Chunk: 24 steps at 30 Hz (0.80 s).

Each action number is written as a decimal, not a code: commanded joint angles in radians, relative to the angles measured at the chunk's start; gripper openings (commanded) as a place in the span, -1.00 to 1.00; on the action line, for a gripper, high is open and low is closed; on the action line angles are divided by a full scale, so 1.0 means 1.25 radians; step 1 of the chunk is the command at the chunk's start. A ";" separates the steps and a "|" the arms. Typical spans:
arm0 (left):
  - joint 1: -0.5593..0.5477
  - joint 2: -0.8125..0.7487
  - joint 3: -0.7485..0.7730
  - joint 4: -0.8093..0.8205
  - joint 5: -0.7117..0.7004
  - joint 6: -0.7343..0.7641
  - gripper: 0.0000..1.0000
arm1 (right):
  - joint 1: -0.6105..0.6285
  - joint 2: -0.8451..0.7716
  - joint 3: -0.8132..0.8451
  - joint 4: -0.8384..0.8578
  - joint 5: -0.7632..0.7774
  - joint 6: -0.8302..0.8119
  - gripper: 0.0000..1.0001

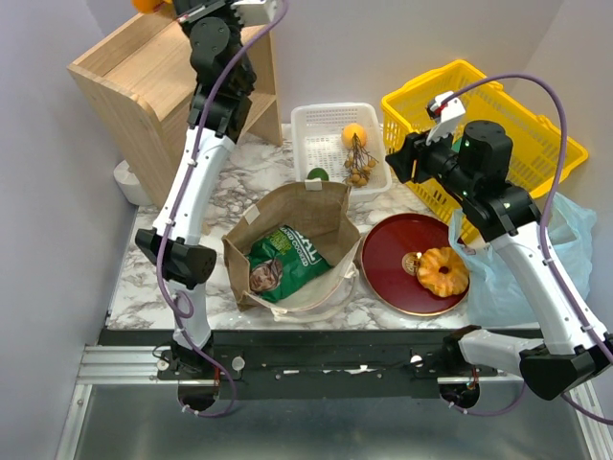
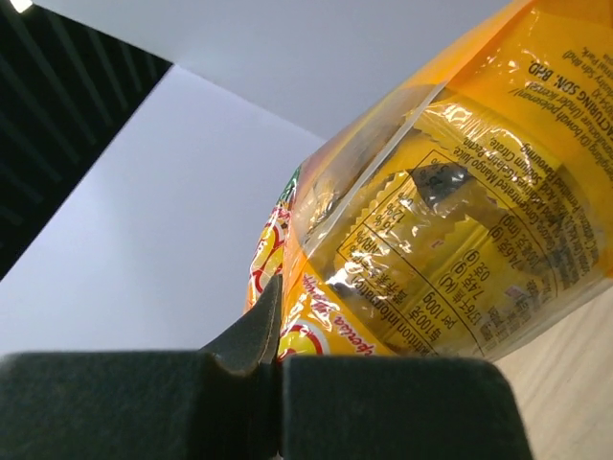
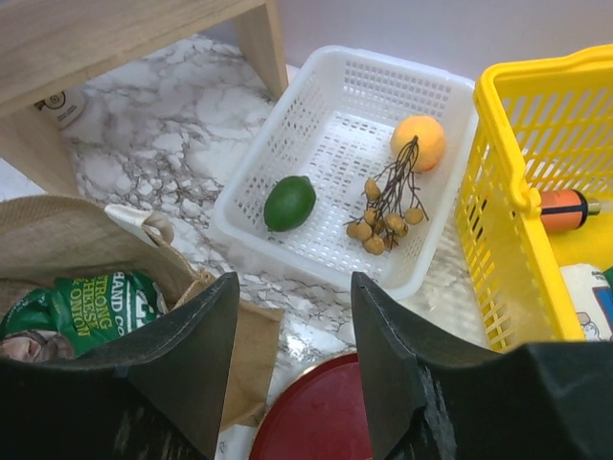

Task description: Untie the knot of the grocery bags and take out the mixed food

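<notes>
Right jaws apart; tray [image 3: 251, 168]: orange [image 3: 418, 142], perhaps lime [image 3: 289, 202]

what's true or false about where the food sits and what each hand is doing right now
1. The ring pastry lies on the red plate. True.
2. The green snack packet sits in the white basket. False: it is inside the brown paper bag.
3. The left hand is shut on an orange snack packet. True.
4. The right hand holds the orange fruit. False: it is open and empty; the fruit lies in the white basket.
</notes>
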 commanded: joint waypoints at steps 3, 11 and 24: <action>0.055 -0.056 -0.052 -0.151 -0.107 -0.012 -1.00 | -0.006 -0.013 -0.032 0.017 -0.028 -0.005 0.18; 0.030 -0.076 -0.142 -0.260 -0.139 -0.098 -0.54 | -0.007 -0.022 -0.051 0.023 -0.031 -0.005 0.19; -0.024 -0.038 -0.106 -0.437 -0.112 -0.250 0.33 | -0.015 -0.035 -0.085 0.030 -0.038 -0.029 0.21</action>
